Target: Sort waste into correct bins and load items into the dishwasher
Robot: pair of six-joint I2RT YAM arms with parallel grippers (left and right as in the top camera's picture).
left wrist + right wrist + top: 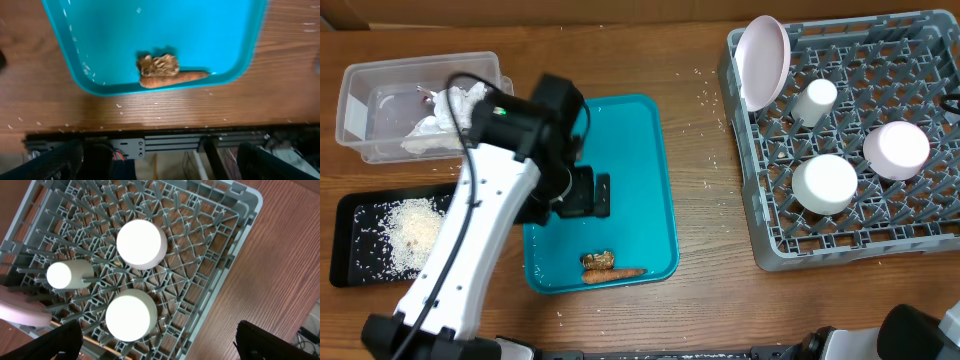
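The overhead camera looks straight down on the table point(695, 200). The left wrist camera sits close over the teal tray point(150, 25), the right over the grey dish rack point(247, 200); overhead shows both.

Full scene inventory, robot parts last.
tub: 1, clear, far left
tissue: 1, white, in tub
wrapper: 1, red, in tub
flat tray: 1, black, near left
rice: pile, white, on flat tray
big tray: 1, teal, centre
scrap: 1, brown, in big tray
carrot: 1, orange, against scrap
rack: 1, grey, right
plate: 1, pink, upright in rack
cup: 1, white, in rack
bowl: 1, white, in rack
dish: 1, pink, in rack
left gripper: 1, black, open over big tray
right gripper: 1, black, open over rack
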